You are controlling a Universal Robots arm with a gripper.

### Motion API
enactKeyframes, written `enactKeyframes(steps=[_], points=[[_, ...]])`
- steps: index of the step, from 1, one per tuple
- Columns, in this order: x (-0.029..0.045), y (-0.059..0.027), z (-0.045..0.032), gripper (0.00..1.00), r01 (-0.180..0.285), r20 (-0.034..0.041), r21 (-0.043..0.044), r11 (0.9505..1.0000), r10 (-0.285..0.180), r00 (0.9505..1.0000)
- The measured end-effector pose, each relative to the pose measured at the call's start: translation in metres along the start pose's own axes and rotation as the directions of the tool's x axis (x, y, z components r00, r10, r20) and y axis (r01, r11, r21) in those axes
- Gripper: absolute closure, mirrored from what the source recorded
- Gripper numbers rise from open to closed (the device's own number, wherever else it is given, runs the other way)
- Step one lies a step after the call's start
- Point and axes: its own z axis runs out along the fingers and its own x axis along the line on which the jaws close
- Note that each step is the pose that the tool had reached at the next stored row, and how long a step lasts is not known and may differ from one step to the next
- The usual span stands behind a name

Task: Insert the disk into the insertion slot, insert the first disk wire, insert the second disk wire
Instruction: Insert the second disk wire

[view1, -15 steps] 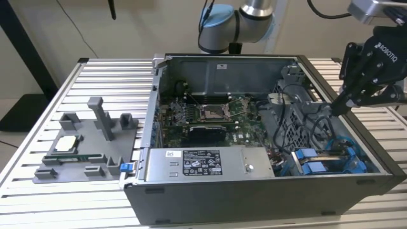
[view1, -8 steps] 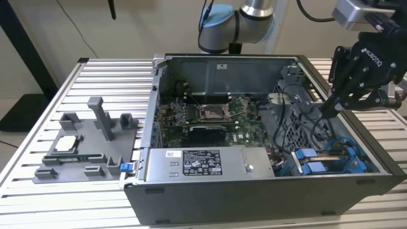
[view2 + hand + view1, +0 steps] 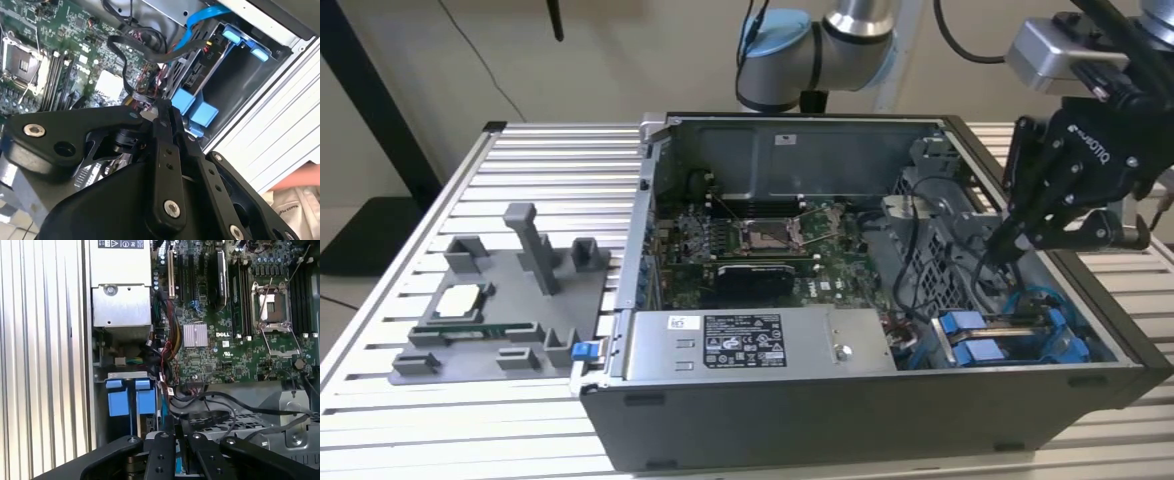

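Far from the pincer, at the exterior view's left, a grey holder (image 3: 500, 300) sits on the bench (image 3: 400, 200). It keeps small spare parts in their own spots, so they do not slide around.

Closer to the pincer is the computer case (image 3: 854, 420). It lies on its side with the lid off, so the arm can reach in from above. The silver power box (image 3: 747, 340) and the green board (image 3: 767, 240) are both off to the side of the pincer, and it touches neither.

The pincer (image 3: 1017, 240) hangs down inside the case, at the exterior view's right. It points down at the corner where the drives live.

In the first wrist view, the disk (image 3: 146, 397) is just ahead of the pincer tip. I can see 2 blue tabs of its frame. It looks like it is already pushed into the insertion slot (image 3: 125, 375), so that step seems done.

A black wire (image 3: 125, 55) loops close past the pincer in the second wrist view. It seems the pincer is here for a wire job. The pincer is clenched, but I cannot tell if it grips that wire.
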Motion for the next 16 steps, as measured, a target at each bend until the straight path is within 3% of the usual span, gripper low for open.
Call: enactKeyframes(steps=[8,16], points=[[0.0066,0.0006,0.0085,1.00,0.007,0.0000,0.0048,1.0000,-0.007,1.0000],[0.0066,0.0007,0.0086,1.00,0.008,-0.0001,0.0052,1.0000,-0.008,1.0000]])
